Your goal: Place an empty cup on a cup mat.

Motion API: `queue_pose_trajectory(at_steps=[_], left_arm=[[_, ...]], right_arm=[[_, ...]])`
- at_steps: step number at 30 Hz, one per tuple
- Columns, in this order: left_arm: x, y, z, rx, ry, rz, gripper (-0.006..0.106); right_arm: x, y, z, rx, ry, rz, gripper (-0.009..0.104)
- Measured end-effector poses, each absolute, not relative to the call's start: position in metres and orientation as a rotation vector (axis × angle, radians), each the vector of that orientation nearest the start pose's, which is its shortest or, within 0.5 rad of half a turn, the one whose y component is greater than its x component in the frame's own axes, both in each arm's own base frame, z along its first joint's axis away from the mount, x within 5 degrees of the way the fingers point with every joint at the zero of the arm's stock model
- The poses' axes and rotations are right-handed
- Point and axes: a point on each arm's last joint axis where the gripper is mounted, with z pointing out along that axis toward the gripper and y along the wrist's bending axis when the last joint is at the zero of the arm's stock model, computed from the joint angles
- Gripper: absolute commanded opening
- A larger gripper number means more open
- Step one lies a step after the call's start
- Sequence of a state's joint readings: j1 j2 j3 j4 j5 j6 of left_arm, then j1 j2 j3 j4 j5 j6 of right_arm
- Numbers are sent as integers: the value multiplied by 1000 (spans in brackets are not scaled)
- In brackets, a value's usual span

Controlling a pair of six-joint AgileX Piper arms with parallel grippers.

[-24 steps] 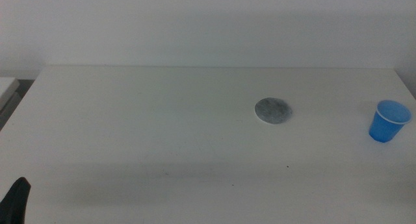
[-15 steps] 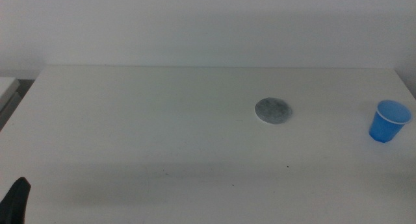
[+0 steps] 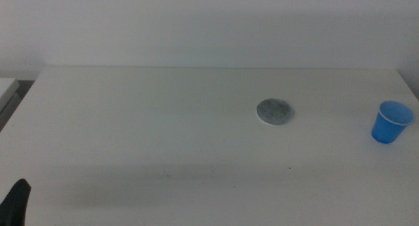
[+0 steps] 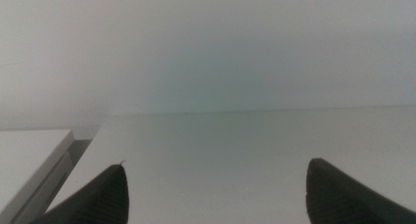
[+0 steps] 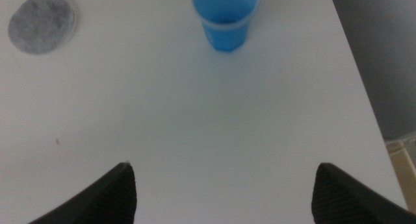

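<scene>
1. The blue cup (image 3: 393, 122) stands upright near the table's (image 3: 144, 128) right edge, well apart from the grey cup mat (image 3: 275, 112) toward mid-table.
2. Right gripper (image 5: 224, 188): jaws spread wide, nothing between them. Cup straight ahead of the gap, not yet reached. This arm is clearly nearer.
3. Left gripper (image 4: 214, 191): spread, empty, waiting at the near left corner.
4. Bare tabletop between cup and mat; the edge beside the cup leaves little margin.

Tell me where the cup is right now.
In the middle view the cup stands upright near the table's right edge, well to the right of the mat and apart from it. No gripper touches it.
</scene>
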State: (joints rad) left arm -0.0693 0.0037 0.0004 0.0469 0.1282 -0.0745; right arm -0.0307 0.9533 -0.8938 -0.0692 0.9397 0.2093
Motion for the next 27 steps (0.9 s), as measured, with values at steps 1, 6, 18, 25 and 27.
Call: queue_pose_trajectory(at_steps=[1, 6, 18, 25, 27], left_arm=[[57, -3, 201, 29, 1616, -70, 94], [57, -3, 201, 29, 1616, -70, 94], [57, -3, 201, 29, 1616, -70, 94], [57, -3, 201, 29, 1616, -70, 94], [57, -3, 201, 29, 1616, -70, 94]], right_arm=[[183, -11, 337, 272, 2468, -9, 93], [214, -10, 345, 284, 2506, 12, 93], [287, -21, 344, 343, 2605, -19, 93], [336, -68, 304, 530, 2702, -63, 93], [346, -78, 290, 568, 2719, -57, 93]])
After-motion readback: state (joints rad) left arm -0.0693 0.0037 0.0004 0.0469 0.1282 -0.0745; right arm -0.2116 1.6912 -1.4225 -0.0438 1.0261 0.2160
